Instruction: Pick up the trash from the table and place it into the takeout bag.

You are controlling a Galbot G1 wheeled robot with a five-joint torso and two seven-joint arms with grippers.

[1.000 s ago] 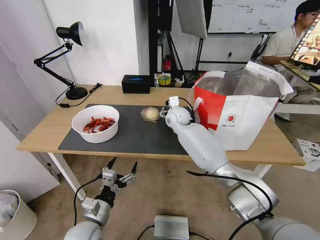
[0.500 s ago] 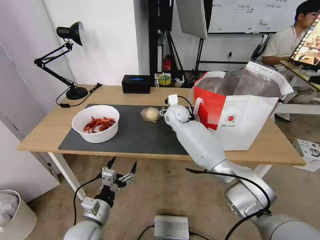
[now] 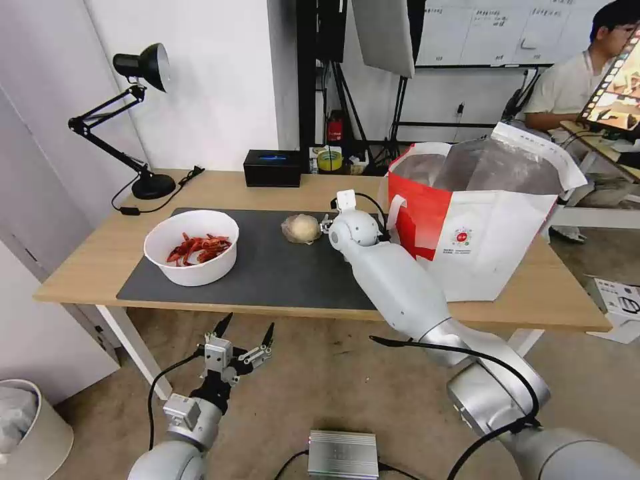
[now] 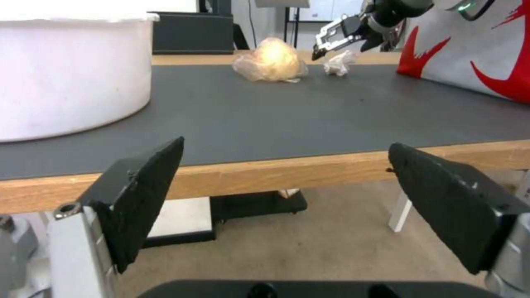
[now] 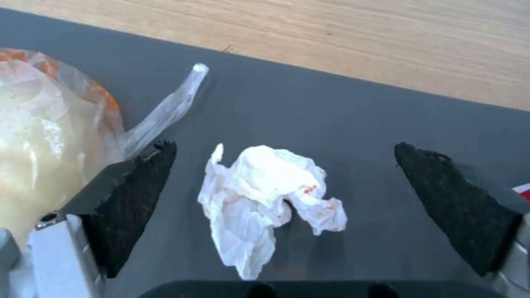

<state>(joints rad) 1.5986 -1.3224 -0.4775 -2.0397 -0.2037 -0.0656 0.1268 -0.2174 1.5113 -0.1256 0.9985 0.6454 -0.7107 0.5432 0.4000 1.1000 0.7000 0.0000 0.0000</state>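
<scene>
My right gripper (image 5: 284,147) hangs open just above the dark mat (image 3: 280,273), its two fingers on either side of a small crumpled white tissue (image 5: 265,198) with red specks. A clear bag with a beige lump (image 3: 301,228) lies right beside one of those fingers. The white bowl of red crayfish shells (image 3: 192,247) stands on the mat's left part. On the table (image 3: 220,187), right of the arm, stands the big red-and-white takeout bag (image 3: 480,213), its foil-lined mouth open. My left gripper (image 3: 243,333) waits open below the table's front edge.
At the back of the table are a black box (image 3: 271,167) and a black desk lamp (image 3: 133,120) with its cord. A pale bin (image 3: 27,427) stands on the floor at the left. A metal box (image 3: 343,453) lies near my base.
The right wrist has edged a little farther over the mat, toward the tissue. The left arm and the things on the table have not moved.
</scene>
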